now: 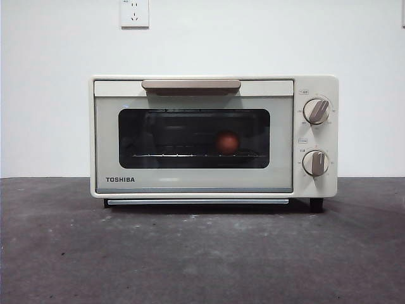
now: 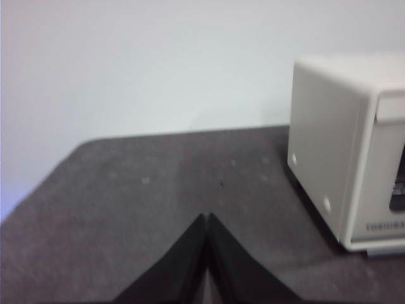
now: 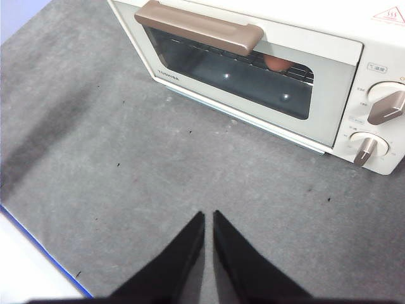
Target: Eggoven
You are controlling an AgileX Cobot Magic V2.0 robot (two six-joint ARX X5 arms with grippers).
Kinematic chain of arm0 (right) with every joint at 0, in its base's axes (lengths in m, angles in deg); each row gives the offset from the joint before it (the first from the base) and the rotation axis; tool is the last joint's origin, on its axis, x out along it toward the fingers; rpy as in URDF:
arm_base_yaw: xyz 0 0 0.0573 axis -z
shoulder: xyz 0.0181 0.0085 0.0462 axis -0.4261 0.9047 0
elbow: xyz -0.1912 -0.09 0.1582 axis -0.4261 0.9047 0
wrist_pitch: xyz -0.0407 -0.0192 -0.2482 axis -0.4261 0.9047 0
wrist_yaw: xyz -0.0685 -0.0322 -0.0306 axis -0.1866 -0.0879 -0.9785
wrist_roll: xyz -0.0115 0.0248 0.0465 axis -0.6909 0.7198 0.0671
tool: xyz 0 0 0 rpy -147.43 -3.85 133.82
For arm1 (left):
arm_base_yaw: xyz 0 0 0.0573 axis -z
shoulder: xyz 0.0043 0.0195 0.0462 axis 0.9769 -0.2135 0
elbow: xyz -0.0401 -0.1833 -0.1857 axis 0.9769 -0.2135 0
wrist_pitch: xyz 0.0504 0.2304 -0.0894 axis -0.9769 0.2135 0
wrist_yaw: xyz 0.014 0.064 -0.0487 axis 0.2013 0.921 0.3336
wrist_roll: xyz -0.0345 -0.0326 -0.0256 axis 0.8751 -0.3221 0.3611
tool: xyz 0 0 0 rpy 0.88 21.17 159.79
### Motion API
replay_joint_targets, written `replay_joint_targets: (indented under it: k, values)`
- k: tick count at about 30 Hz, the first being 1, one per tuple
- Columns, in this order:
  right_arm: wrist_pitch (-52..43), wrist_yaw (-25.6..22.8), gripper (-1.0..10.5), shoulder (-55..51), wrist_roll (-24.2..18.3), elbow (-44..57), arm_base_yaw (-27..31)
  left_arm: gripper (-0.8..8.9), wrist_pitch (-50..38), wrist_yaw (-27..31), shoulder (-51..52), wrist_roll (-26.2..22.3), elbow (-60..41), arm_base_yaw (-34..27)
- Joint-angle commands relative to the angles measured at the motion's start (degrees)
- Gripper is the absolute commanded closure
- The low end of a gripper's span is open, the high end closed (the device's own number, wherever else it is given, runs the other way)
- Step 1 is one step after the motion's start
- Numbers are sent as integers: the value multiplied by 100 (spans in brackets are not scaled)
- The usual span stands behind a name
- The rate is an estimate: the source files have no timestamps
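Note:
The cream TOSHIBA toaster oven (image 1: 196,180) stands on the dark table with its door closed. The reddish-brown egg (image 1: 226,142) rests on the rack inside, seen through the dark glass window. The egg also shows in the right wrist view (image 3: 276,62) behind the beige handle (image 3: 199,26). My right gripper (image 3: 208,216) is shut and empty, above the table in front of the oven. My left gripper (image 2: 207,218) is shut and empty, to the oven's left side (image 2: 323,152). Neither gripper shows in the front view.
Two dials (image 1: 316,111) sit on the oven's right panel. A wall socket (image 1: 134,12) is on the white wall behind. The table edge with a blue strip (image 3: 44,253) shows in the right wrist view.

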Motion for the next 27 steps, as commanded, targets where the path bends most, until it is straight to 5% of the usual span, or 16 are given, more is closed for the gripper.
replay_joint_targets:
  k: [1,13,27]
  values:
    - [-57,-24,943,33,-42,-98,-46,806,66,13,179,61,-214,-24]
    - [-57,-24,943,33,-42,-98,-46,806,1047,11,426,177,-627,-22]
    - [-59,-24,943,33,-42,-98,-46,806,1023,-7,426,446,-629,-22]
